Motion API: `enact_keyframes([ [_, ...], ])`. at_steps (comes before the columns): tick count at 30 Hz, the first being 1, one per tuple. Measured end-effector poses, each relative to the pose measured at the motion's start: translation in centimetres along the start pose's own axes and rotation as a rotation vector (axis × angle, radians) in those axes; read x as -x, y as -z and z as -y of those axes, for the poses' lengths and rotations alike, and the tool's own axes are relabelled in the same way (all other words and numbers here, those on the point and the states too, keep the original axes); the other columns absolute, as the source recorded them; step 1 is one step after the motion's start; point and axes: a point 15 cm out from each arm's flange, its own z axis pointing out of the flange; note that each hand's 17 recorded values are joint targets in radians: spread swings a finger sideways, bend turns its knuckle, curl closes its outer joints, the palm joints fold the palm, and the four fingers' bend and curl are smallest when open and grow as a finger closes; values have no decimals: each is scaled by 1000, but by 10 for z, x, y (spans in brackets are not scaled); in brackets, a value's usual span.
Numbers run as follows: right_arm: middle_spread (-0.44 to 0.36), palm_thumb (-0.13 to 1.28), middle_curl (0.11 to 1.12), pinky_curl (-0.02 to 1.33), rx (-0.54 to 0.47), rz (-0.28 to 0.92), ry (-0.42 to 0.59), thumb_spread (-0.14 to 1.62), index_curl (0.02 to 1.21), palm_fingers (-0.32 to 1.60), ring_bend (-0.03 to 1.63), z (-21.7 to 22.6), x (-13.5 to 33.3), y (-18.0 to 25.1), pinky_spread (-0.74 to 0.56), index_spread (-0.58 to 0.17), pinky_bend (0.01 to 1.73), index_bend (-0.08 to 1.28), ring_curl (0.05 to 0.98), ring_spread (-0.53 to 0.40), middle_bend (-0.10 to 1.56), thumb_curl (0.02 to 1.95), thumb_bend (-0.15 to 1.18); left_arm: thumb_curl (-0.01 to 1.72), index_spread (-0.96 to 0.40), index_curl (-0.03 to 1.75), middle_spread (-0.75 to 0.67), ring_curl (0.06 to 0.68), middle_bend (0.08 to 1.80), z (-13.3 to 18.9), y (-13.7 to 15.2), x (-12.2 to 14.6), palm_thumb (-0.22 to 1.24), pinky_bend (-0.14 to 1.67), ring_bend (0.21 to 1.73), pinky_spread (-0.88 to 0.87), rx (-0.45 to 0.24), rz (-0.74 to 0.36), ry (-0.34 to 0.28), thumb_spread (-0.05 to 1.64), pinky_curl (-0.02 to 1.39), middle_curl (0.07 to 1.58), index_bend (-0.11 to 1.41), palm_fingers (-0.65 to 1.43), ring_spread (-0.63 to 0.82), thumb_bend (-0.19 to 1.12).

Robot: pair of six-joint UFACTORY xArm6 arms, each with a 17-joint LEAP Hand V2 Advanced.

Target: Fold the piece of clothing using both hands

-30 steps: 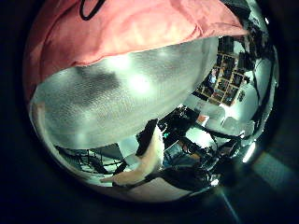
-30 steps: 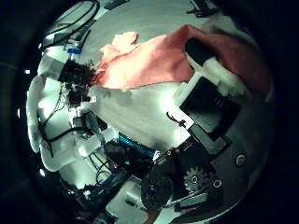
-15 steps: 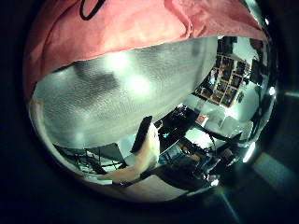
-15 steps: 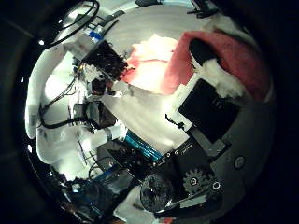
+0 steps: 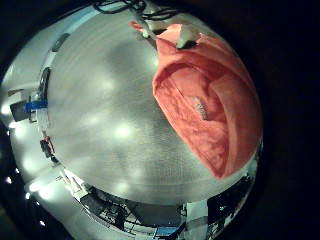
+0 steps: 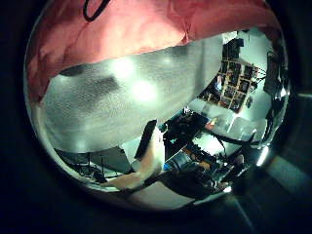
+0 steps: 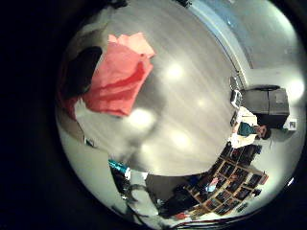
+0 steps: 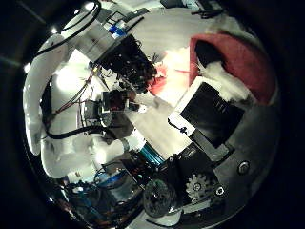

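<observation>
In the right thumb side palm view my right hand's finger [image 8: 217, 78] is curled into the clothing [image 8: 238, 52], and my left hand [image 8: 138, 67] holds its other edge close by.
In the right thumb side palm view my left hand and arm have come much closer, and the clothing stretched between the hands has shortened and bunched. The left thumb side palm view is almost unchanged.
</observation>
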Motion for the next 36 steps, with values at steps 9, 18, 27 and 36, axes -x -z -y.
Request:
enact_keyframes([
  [9, -128, 1088, 840, 1221, -3, 28, 40, 915, 878, 1094, 1311, 35, 23, -34, -195, -251, 1115, 1104, 872, -230, 1329, 1334, 23, 304, 54, 348, 245, 225, 182, -27, 45, 14, 287, 191, 427, 550, -116, -94, 49, 1172, 307, 305, 200, 71, 517, -12],
  [18, -127, 1068, 836, 1225, 15, 35, 48, 936, 879, 1094, 1312, 60, 24, -85, -197, -253, 1110, 1098, 870, -235, 1326, 1348, 2, 319, 42, 376, 227, 223, 180, -59, 62, 52, 347, 188, 424, 537, -167, -122, 150, 1162, 296, 303, 192, 88, 505, -18],
  [27, -135, 925, 835, 1209, 14, 106, 58, 987, 881, 1088, 1319, 74, 40, -111, -202, -255, 1102, 1085, 855, -234, 1298, 1238, -20, 327, 48, 383, 239, 222, 181, -88, 53, 84, 365, 191, 422, 535, -146, -113, 233, 1156, 294, 301, 188, 89, 508, -19],
  [36, -152, 880, 811, 1111, 42, 169, 101, 1084, 864, 988, 1279, 83, 46, -144, -251, -282, 1026, 948, 799, -234, 1201, 1017, -19, 328, 50, 391, 247, 220, 180, -107, 58, 93, 366, 190, 420, 535, -135, -86, 269, 1155, 293, 299, 190, 91, 509, -20],
])
